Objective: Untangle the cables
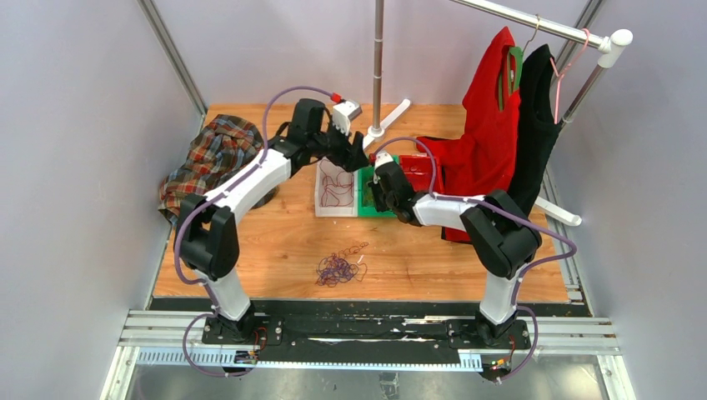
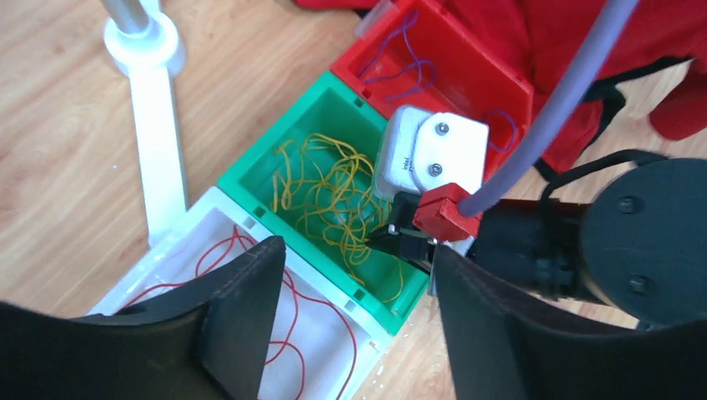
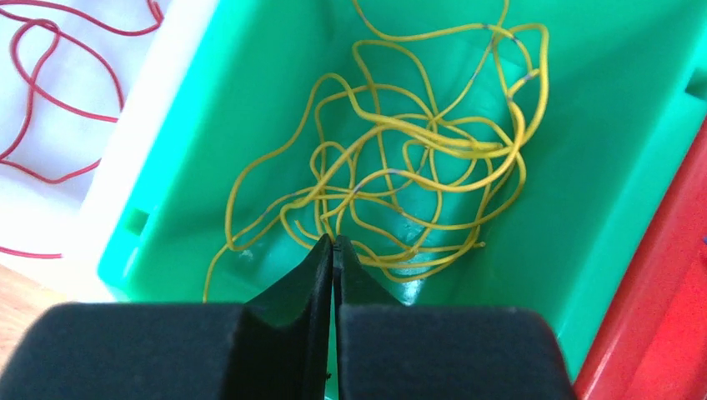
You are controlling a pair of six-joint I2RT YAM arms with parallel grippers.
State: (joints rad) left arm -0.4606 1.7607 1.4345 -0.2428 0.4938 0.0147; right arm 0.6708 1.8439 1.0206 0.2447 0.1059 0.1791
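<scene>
A tangled bunch of purple and dark red cables (image 1: 338, 267) lies on the wooden table near the front. At the back stand three bins. The white bin (image 1: 321, 204) holds red cables (image 2: 279, 337), the green bin (image 2: 250, 179) holds yellow cables (image 3: 417, 150) and the red bin (image 2: 467, 67) holds purple cables (image 2: 400, 62). My right gripper (image 3: 333, 242) is down inside the green bin, its jaws shut with a yellow strand running into the tips; it also shows in the left wrist view (image 2: 379, 240). My left gripper (image 2: 354, 250) is open and empty above the white and green bins.
A plaid cloth (image 1: 213, 158) lies at the back left. A clothes rack pole (image 1: 378, 67) with a white foot (image 2: 158, 125) stands behind the bins. A red garment (image 1: 483, 142) and a black one (image 1: 534, 125) hang at the right, next to the red bin.
</scene>
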